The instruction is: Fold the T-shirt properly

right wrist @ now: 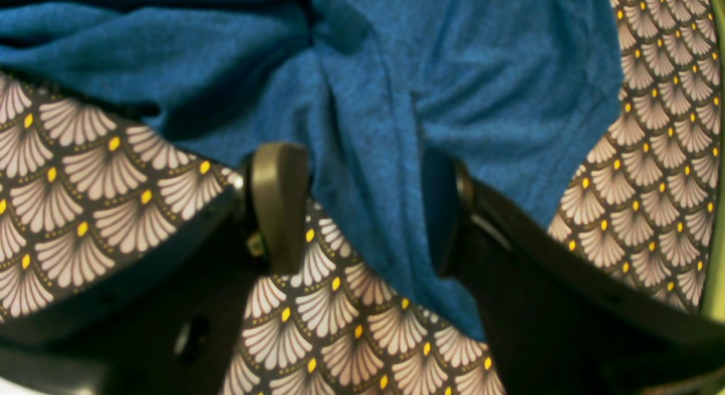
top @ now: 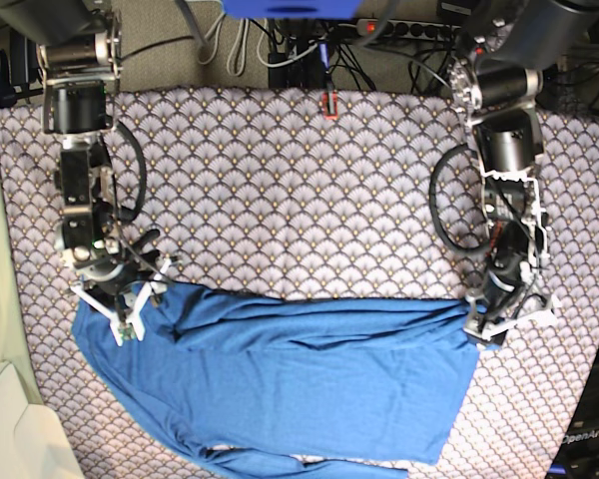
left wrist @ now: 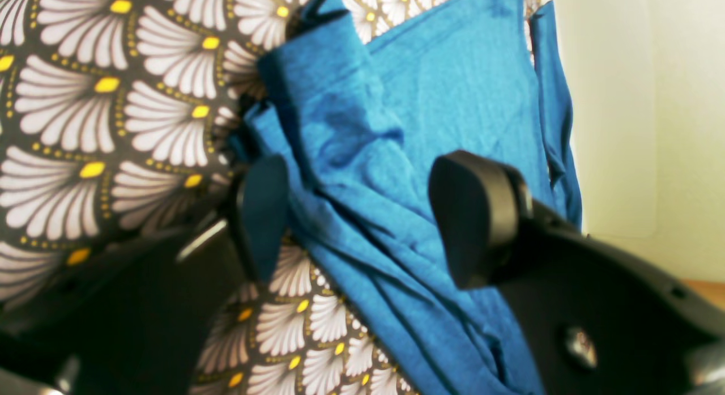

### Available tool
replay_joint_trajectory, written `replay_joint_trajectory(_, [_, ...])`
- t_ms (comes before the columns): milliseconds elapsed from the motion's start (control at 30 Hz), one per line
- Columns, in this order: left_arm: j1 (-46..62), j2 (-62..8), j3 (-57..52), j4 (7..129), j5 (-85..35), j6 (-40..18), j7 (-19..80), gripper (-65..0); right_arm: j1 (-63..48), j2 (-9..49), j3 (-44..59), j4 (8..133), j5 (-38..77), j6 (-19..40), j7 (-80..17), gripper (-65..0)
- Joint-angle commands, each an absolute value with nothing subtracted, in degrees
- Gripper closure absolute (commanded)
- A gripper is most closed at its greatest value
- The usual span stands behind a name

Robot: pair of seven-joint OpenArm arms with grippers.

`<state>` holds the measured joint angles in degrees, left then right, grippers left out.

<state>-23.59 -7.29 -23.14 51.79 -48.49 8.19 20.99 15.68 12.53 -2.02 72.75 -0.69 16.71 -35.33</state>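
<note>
The T-shirt lies across the near half of the patterned surface, long axis nine to three o'clock — the right claw at its nine o'clock top corner, the left claw at three, both wide with cloth between the jaws, not pinched.

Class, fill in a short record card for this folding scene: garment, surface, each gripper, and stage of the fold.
garment: blue T-shirt, spread wide, with creases
surface: scallop-patterned table cloth
left gripper: jaws apart, straddling bunched shirt fabric at one top corner
right gripper: jaws apart, a fold of shirt fabric between them at the other top corner
stage: no finished fold visible; shirt lies mostly flat
</note>
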Motion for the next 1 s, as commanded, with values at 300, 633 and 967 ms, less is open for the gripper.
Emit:
replay_joint_trajectory(300, [-25.27, -7.78, -23.34, 52.62, -49.10, 7.60, 20.44, -41.7, 17.27, 12.97, -1.89, 73.63, -0.40, 16.66, -34.24, -33.5])
replay_joint_trajectory(633, [-25.45, -7.87, -23.08, 47.87, -49.19, 7.60, 15.87, -41.7, 17.27, 12.97, -1.89, 73.63, -0.40, 16.66, -34.24, -33.5])
replay_joint_trajectory(967, [-25.45, -7.78, -23.08, 48.92, -49.80, 7.52, 16.13, -41.7, 17.27, 12.97, -1.98, 73.63, -0.40, 16.66, -34.15, -33.5])
